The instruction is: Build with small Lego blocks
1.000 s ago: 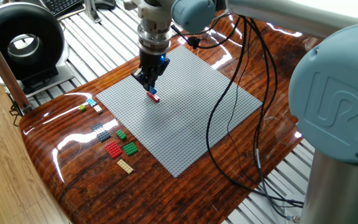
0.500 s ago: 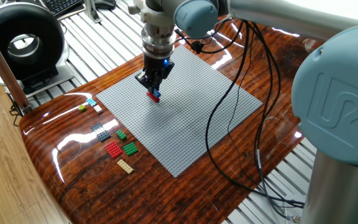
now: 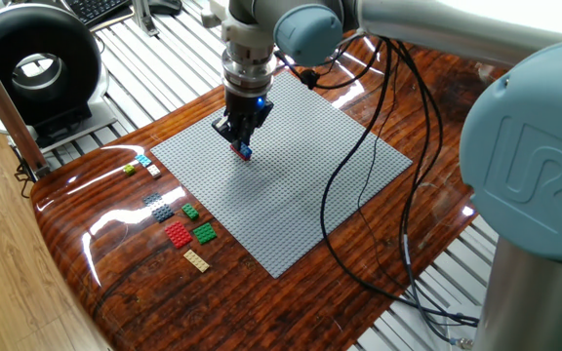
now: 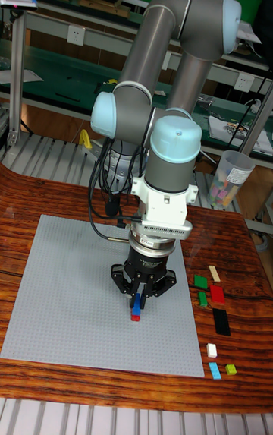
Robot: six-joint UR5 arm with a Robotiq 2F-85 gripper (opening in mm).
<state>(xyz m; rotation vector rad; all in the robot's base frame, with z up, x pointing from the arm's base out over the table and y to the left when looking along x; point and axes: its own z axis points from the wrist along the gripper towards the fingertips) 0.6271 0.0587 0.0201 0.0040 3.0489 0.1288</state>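
At frame centre, a blue brick (image 4: 137, 303) is clamped in the gripper (image 4: 139, 301) above a red brick (image 4: 135, 317), judged positioned for stacking on the baseplate (image 3: 301, 185).

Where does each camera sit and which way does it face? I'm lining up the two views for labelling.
Fixed view: raised behind the arm's base, looking down across the baseplate; the base housing looms at right, the gripper mid-frame.
Tall fixed view: at the table's opposite edge, facing the arm head-on; the arm from shoulder to gripper shows.
Shared: gripper, red block, baseplate, loose blocks.
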